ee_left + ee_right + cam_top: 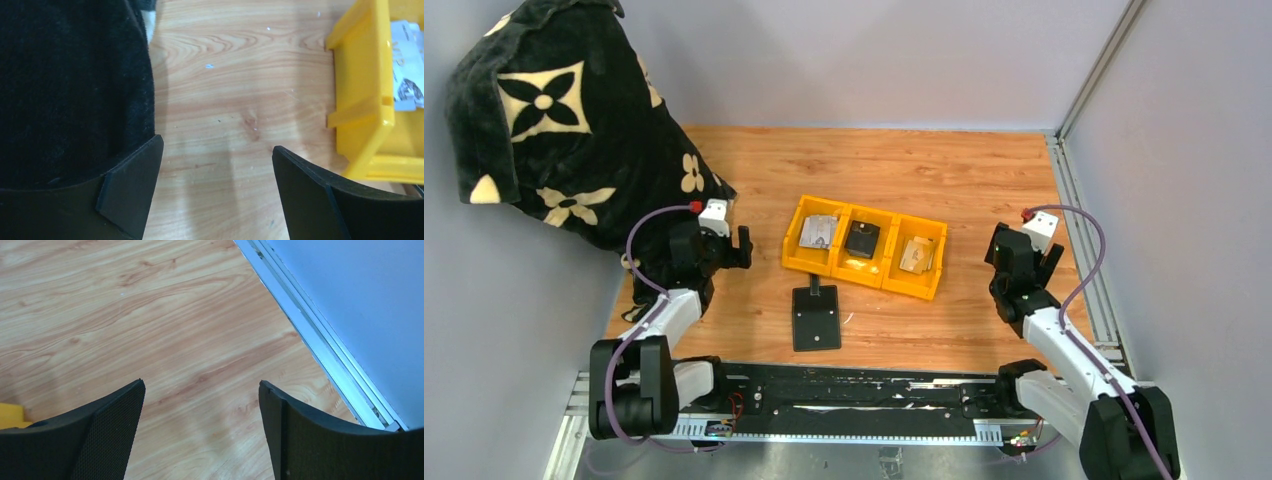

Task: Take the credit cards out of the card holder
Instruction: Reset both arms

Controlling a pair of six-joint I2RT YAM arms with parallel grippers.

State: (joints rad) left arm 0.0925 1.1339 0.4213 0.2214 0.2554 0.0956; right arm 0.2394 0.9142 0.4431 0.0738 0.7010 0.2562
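The black card holder (816, 322) lies flat on the wooden table in front of the yellow bin, its narrow strap tab (813, 291) pointing toward the bin. Silvery-grey credit cards (819, 232) lie in the bin's left compartment and tan cards (915, 255) in its right one; the grey ones also show in the left wrist view (407, 65). My left gripper (742, 248) (217, 147) is open and empty, left of the bin. My right gripper (1051, 260) (201, 385) is open and empty over bare wood, right of the bin.
The yellow three-compartment bin (793, 248) (370, 100) holds a small black squarish block (862, 238) in its middle compartment. A black flower-patterned blanket (564, 120) (70, 85) is heaped at the back left, close to my left arm. A metal rail (1079, 230) (320, 350) runs along the right wall.
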